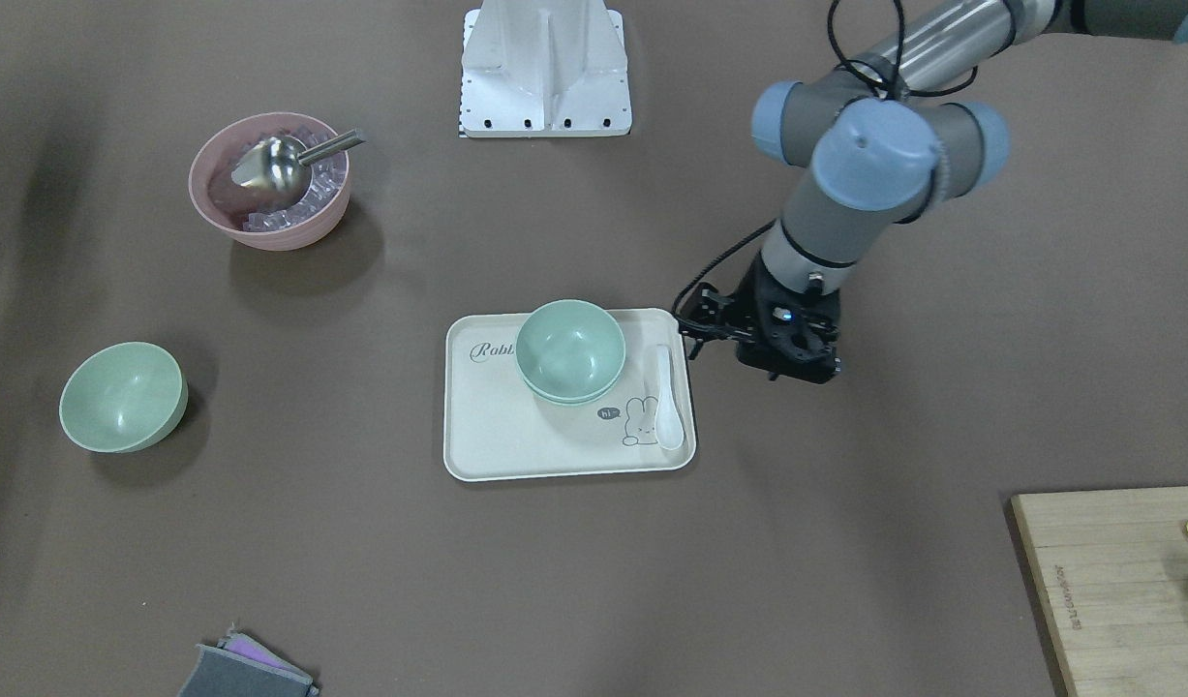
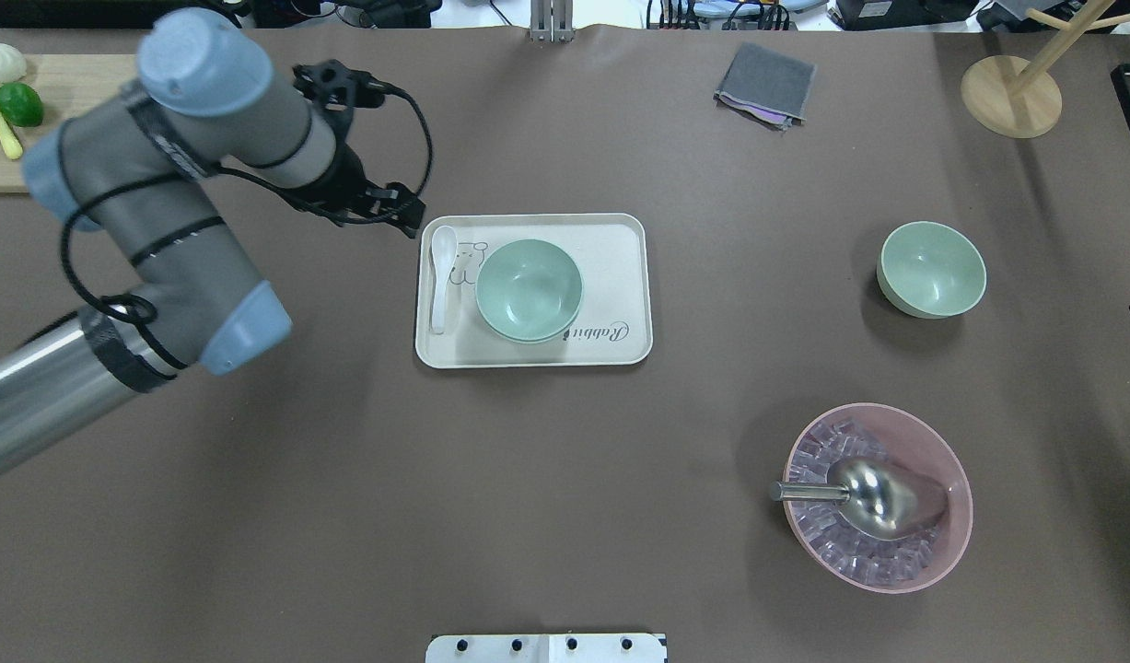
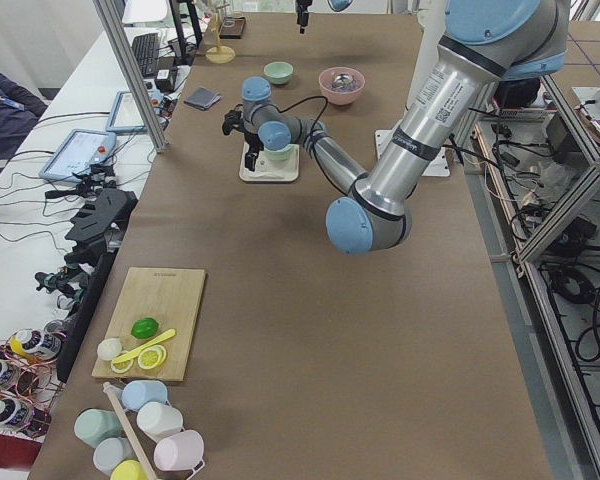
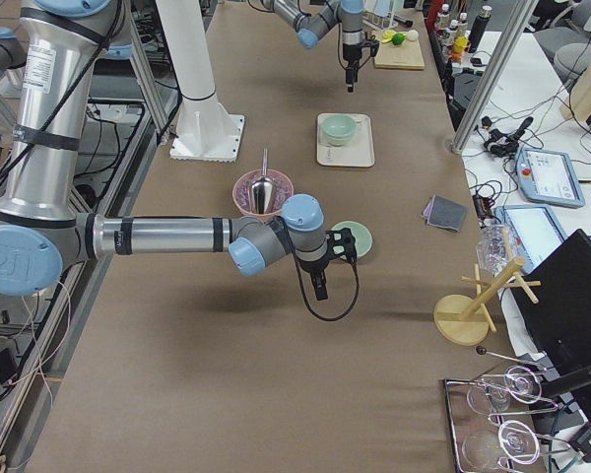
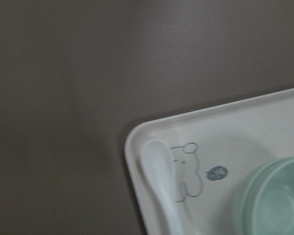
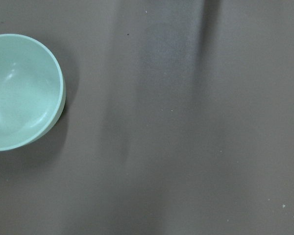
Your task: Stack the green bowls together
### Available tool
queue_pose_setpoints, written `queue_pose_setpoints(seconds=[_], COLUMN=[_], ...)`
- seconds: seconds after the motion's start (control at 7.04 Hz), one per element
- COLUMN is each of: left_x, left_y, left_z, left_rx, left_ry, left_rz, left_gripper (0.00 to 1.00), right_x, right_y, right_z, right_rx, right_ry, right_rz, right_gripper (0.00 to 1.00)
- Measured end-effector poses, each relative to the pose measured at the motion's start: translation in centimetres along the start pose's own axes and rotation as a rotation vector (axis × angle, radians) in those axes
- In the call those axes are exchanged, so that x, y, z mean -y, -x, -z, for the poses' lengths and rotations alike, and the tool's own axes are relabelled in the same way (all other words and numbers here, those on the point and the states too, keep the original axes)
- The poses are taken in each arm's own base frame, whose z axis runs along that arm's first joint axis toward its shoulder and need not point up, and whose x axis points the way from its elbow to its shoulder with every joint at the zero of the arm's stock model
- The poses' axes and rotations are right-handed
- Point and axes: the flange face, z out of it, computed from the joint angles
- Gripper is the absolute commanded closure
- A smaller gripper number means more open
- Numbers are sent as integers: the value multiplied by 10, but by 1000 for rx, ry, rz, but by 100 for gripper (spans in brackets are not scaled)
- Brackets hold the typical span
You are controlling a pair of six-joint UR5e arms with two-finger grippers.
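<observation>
Two green bowls (image 1: pixel 569 350) (image 2: pixel 529 289) sit nested together on a cream tray (image 1: pixel 555 455) (image 2: pixel 620 276) mid-table; their rim shows in the left wrist view (image 5: pixel 277 200). A third green bowl (image 1: pixel 124 397) (image 2: pixel 931 269) stands alone on the table, and also shows in the right wrist view (image 6: pixel 22 90). My left gripper (image 1: pixel 787 353) (image 2: pixel 385 207) hovers just beside the tray's spoon end, its fingers in view. My right gripper (image 4: pixel 320 288) hangs close beside the lone bowl, without touching it. I cannot tell whether either gripper is open or shut.
A white spoon (image 1: pixel 667 397) (image 5: pixel 161 181) lies on the tray. A pink bowl (image 1: pixel 269 181) (image 2: pixel 878 497) holds ice and a metal scoop. A cutting board (image 1: pixel 1116 581) with fruit, a grey cloth (image 2: pixel 765 85) and a wooden stand (image 2: pixel 1011 92) sit at the table's edges.
</observation>
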Motion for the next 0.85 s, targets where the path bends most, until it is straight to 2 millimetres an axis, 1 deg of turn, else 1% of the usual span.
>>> queue_pose_setpoints(seconds=[0.14, 0.28, 0.43, 0.57, 0.71, 0.85], left_x=[3, -7, -28, -58, -85, -102], left_y=[72, 143, 212, 273, 315, 337], left_z=[33, 61, 80, 91, 96, 96], left_rx=[22, 41, 54, 71, 85, 93], left_ry=[23, 40, 56, 77, 93, 104], left_rz=[-76, -142, -180, -173, -140, -117], left_gripper=[0, 0, 0, 0, 0, 0], right_x=[10, 23, 39, 50, 57, 63], right_y=[5, 12, 22, 34, 50, 67], right_z=[-4, -16, -31, -45, -57, -66], right_rx=[3, 8, 14, 16, 14, 7], right_ry=[1, 9, 22, 33, 41, 42], right_rz=[-12, -30, -45, -61, -79, -94], right_gripper=[0, 0, 1, 3, 7, 10])
